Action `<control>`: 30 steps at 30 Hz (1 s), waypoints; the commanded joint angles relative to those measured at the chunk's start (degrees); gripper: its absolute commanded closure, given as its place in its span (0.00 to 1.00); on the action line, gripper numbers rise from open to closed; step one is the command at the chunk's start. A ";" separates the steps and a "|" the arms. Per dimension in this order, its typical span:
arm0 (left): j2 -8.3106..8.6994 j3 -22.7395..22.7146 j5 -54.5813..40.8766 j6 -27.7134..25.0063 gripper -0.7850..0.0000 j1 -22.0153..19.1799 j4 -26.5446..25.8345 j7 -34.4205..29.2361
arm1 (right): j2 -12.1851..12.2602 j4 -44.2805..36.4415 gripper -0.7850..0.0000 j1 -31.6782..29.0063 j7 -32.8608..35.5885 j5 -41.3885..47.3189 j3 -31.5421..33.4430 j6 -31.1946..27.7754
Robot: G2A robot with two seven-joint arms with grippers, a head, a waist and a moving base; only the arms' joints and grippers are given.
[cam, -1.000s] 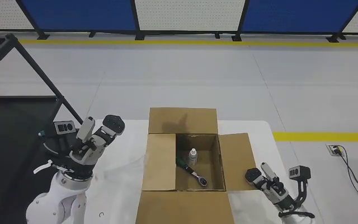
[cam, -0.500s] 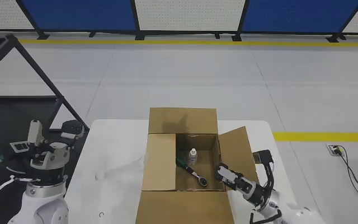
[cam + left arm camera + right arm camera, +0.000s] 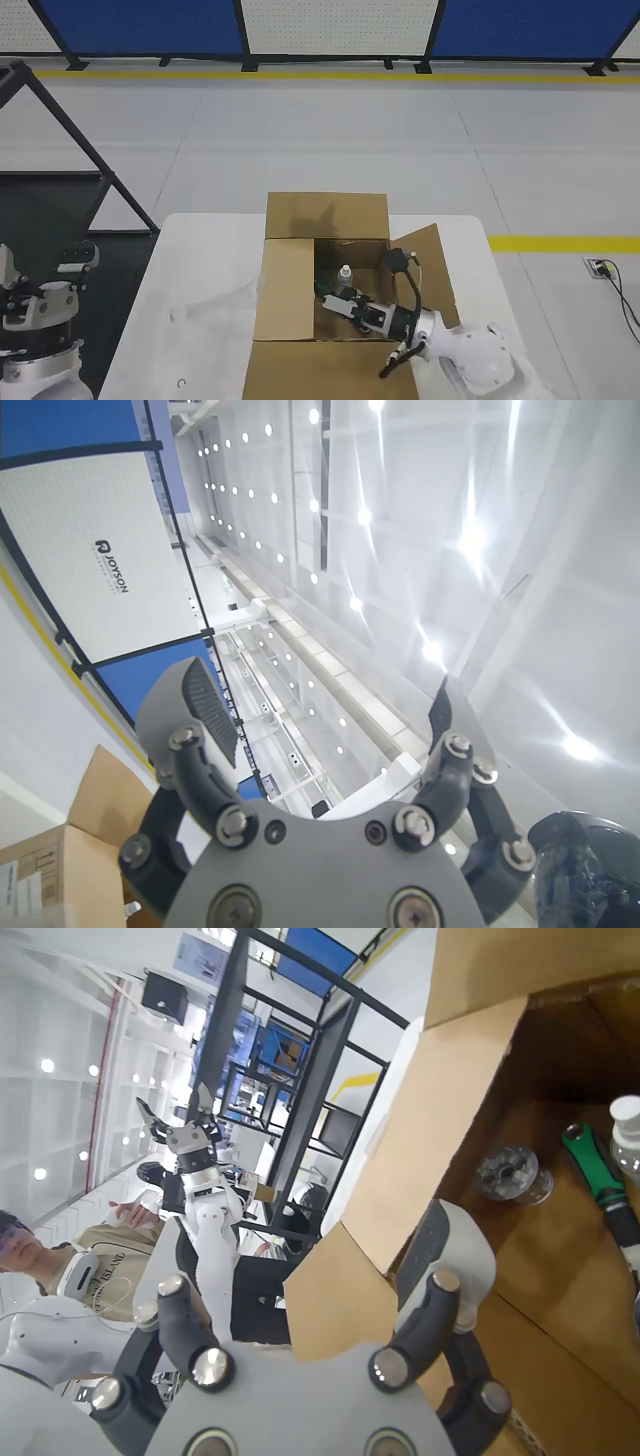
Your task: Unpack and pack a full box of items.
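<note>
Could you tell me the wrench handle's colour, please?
Ratchet wrench handle: green and black, clearest in right wrist view.

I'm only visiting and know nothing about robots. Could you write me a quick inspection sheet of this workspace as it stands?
Surface: white table, carrying the box.
Job's things: open brown cardboard box, flaps out; inside lie a green-handled ratchet wrench, a small white-capped clear bottle and a clear round part.
Clutter: tiny speck near the table's front edge, too small to identify.
Claws: right claw open in the box opening, a cardboard edge between its fingers; left claw open, aimed at the ceiling, away from the table.
Cables: black cable looped over the right arm.
Surroundings: blue and white partition panels, yellow floor line.
</note>
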 commanded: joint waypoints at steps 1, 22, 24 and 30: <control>0.01 0.17 0.41 -0.15 0.00 0.34 0.38 -0.24 | -0.54 3.64 0.00 2.43 -0.37 -0.56 -2.33 1.79; 0.07 2.11 1.86 0.24 0.00 1.76 1.54 -0.72 | -6.07 13.70 0.00 11.88 -3.63 11.84 -13.87 -4.64; 0.06 1.99 1.81 0.12 0.00 2.14 1.45 -0.47 | -6.63 12.74 0.00 12.37 -4.85 12.79 -14.68 -5.39; 0.06 1.24 1.30 0.01 0.00 3.50 1.48 -0.38 | -8.92 11.97 0.00 14.90 -7.59 15.93 -18.67 -8.62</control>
